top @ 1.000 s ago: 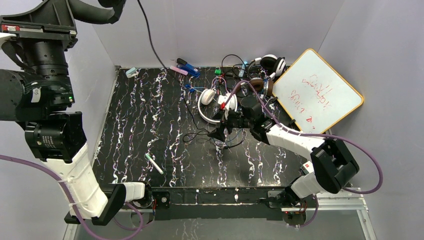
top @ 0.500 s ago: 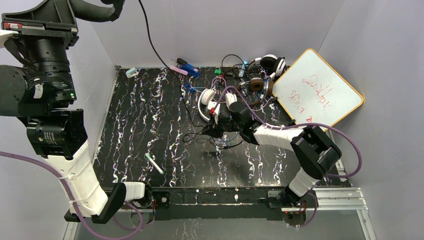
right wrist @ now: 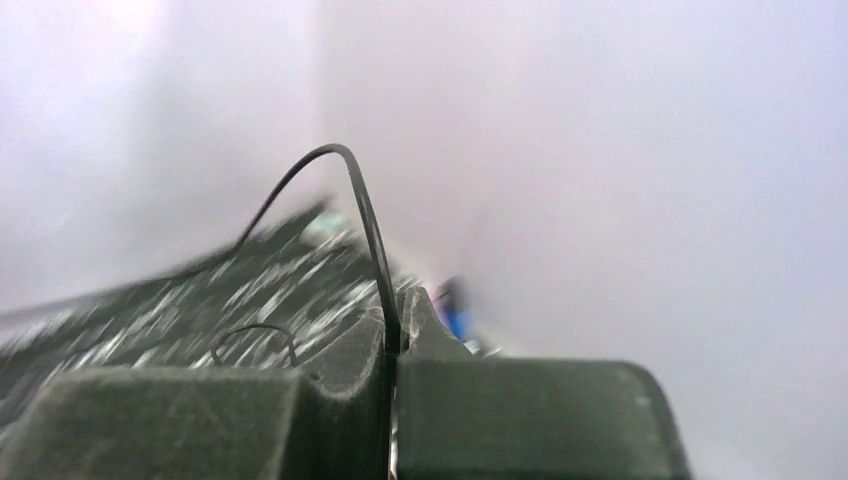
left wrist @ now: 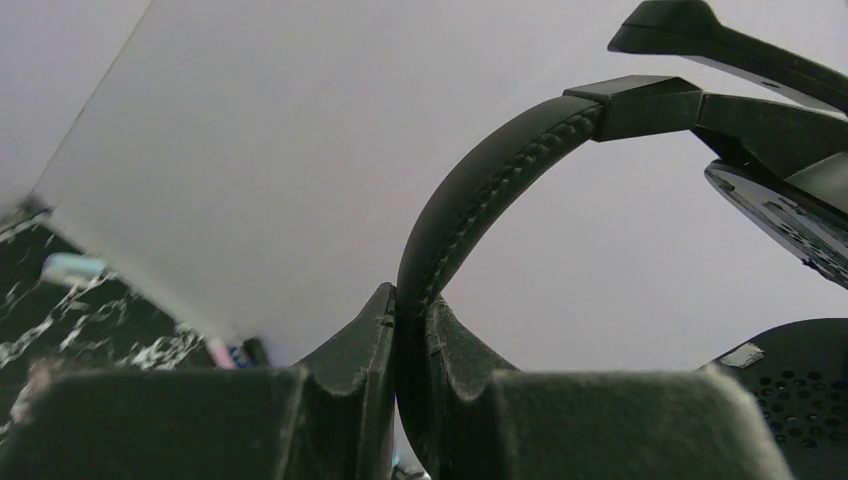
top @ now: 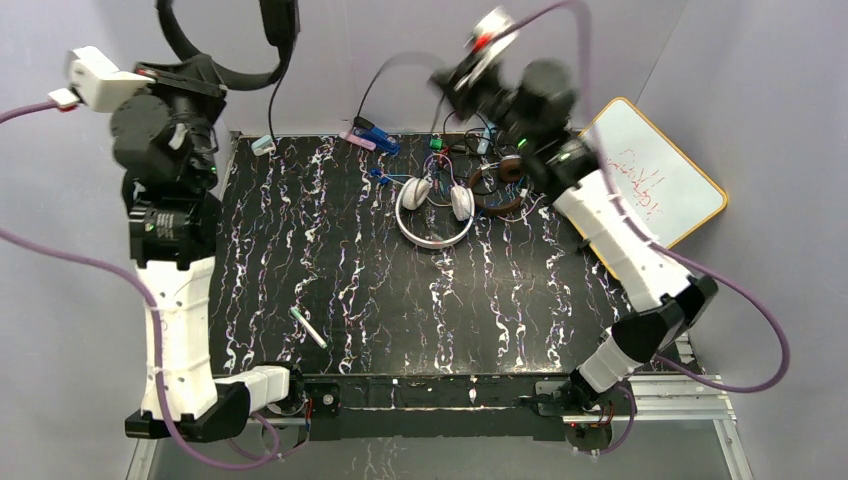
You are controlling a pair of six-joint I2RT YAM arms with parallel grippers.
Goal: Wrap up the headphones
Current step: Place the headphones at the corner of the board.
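My left gripper is shut on the padded band of the black headphones, held high over the table's back left; one ear cup hangs at the right of the left wrist view. Their thin black cord arcs up out of my right gripper, which is shut on it. That right gripper is raised and blurred near the back wall. White headphones lie flat on the table. A pair with brown ear cups lies just behind them, partly hidden by the right arm.
A whiteboard with red writing leans at the back right. Blue and pink markers and small clutter lie along the back edge. A white pen lies near the front left. Grey walls close in three sides.
My right gripper closed on the black cord low beside the white headphones, then swung up toward the back wall with it. The left arm shifted, still holding the black headphones.
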